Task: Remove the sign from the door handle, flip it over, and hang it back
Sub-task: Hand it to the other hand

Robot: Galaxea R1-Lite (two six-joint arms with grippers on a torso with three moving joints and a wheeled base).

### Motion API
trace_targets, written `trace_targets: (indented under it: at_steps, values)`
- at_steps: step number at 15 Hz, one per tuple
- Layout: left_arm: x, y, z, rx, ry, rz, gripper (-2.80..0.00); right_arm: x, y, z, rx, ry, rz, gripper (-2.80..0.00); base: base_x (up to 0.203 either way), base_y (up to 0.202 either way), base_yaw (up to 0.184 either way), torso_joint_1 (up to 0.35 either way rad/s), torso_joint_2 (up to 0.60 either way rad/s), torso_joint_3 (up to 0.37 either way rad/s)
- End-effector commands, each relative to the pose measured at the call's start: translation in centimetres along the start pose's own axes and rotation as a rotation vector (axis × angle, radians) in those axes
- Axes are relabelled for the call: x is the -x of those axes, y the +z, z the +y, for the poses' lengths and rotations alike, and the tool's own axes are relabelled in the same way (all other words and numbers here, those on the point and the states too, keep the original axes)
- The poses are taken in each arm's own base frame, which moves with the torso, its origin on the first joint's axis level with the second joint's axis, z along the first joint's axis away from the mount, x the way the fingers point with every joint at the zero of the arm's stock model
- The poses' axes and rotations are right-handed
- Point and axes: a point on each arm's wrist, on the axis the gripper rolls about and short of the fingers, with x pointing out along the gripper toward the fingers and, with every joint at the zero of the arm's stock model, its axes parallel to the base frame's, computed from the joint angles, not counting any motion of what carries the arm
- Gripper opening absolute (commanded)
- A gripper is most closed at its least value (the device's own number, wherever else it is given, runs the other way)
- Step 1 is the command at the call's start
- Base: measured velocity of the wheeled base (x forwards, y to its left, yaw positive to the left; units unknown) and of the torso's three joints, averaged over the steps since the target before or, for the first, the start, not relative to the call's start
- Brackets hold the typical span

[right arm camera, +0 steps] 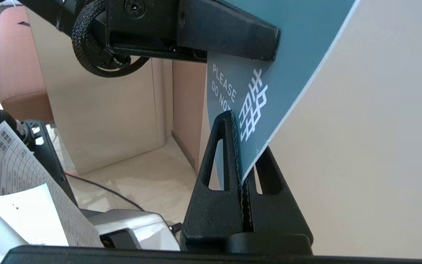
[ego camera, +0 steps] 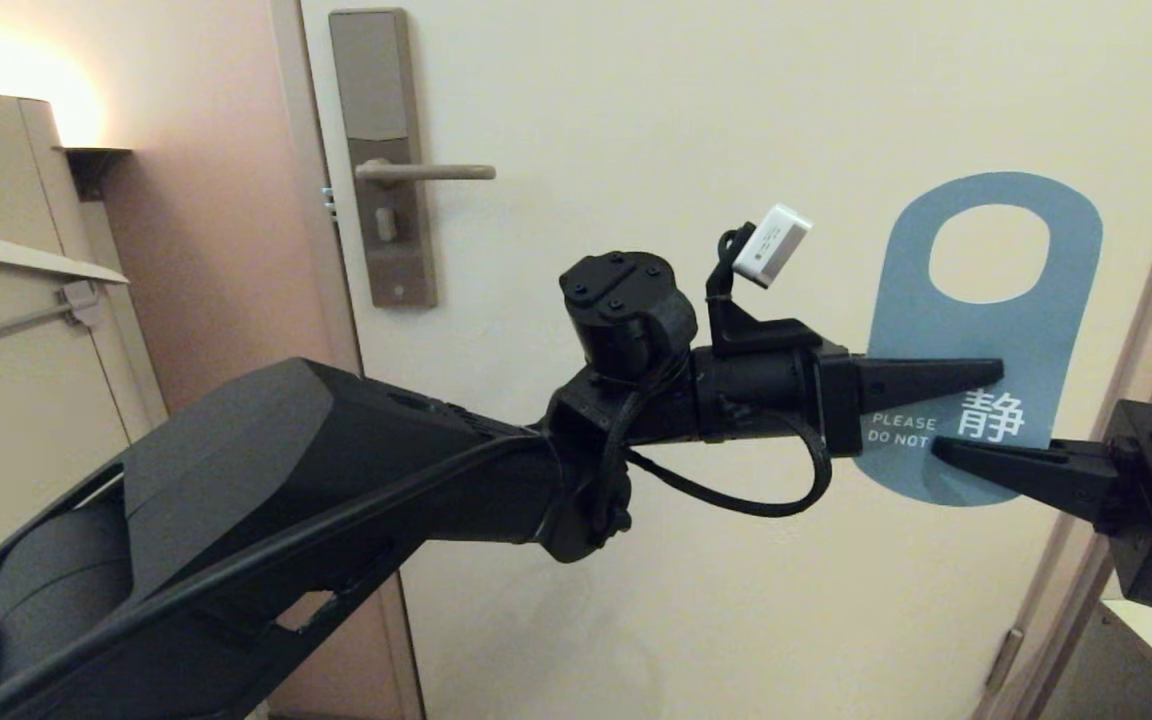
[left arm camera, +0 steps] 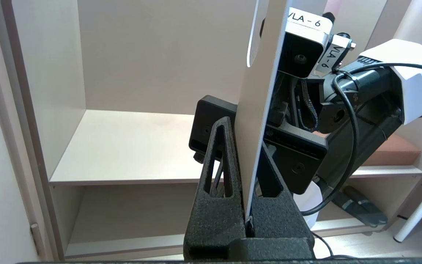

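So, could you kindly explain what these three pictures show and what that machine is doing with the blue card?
This is a two-armed robot facing a door. The wide picture comes from a camera on its head; the other two come from cameras on its wrists, looking along the fingers. The blue card is the sign, a door hanger reading "PLEASE DO NOT". It is off the door handle, which sits bare further left. Both arms pinch the sign at once: the left tool reaches in from the left, and the right tool grips its lower edge from the right. The left wrist picture shows the card edge-on with its pale back; the right wrist picture shows the blue face.
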Motion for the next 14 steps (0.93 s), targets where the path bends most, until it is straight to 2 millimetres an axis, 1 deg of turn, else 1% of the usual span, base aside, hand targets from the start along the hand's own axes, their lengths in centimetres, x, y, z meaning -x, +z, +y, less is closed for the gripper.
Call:
trace_targets:
  at_steps: [1, 6, 9, 11, 14]
  values:
    - [0.0, 0.0, 0.0, -0.001, -0.005, 0.0, 0.0, 0.0, 0.0, 0.1, 0.001, 0.006, -0.001, -2.8, 0.0, 0.0, 0.0, 0.0, 0.0, 0.0]
    - [0.0, 0.2, -0.1, -0.003, -0.005, -0.005, 0.0, 0.1, -0.2, 0.1, 0.0, 0.004, 0.001, -2.8, 0.0, 0.0, 0.0, 0.0, 0.0, 0.0]
    - [0.4, 0.5, -0.4, -0.003, -0.001, -0.004, 0.0, 0.1, -0.1, 0.2, 0.004, 0.006, -0.002, -2.8, 0.0, 0.0, 0.0, 0.0, 0.0, 0.0]
    - [1.2, 0.4, -0.6, 0.013, 0.019, 0.006, 0.0, 0.2, 0.0, 0.3, 0.008, 0.005, -0.006, -2.8, 0.0, 0.0, 0.0, 0.0, 0.0, 0.0]
    - [3.0, 0.6, -0.8, 0.006, 0.048, -0.004, 0.0, 0.3, 0.1, 0.3, 0.011, 0.005, -0.01, -2.8, 0.0, 0.0, 0.0, 0.0, 0.0, 0.0]
